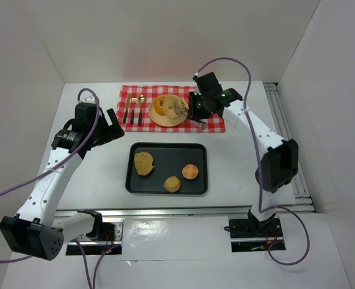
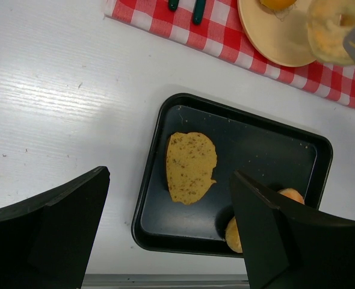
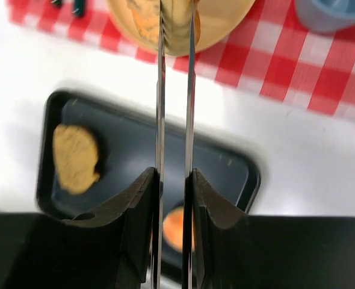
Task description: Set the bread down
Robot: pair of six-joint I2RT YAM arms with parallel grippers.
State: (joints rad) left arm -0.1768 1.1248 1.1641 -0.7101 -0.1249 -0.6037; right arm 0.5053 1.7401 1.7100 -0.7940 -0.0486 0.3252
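Right gripper (image 3: 172, 174) is squeezing the tongs (image 3: 160, 120) almost together, and they're pinching a bread piece (image 3: 177, 24) over the plate (image 3: 225, 18), 12 o'clock from the tray (image 1: 132, 174). Left gripper (image 2: 168, 186) is hanging wide apart.

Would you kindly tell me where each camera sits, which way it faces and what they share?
Top external: above, behind the bases, looking down at the table; left arm and right arm show.
Left wrist: on the left arm, looking down at the tray; open left hand shows.
Right wrist: on the right arm, looking along tongs in the right hand toward the plate.
Shared: all show tray and plate.
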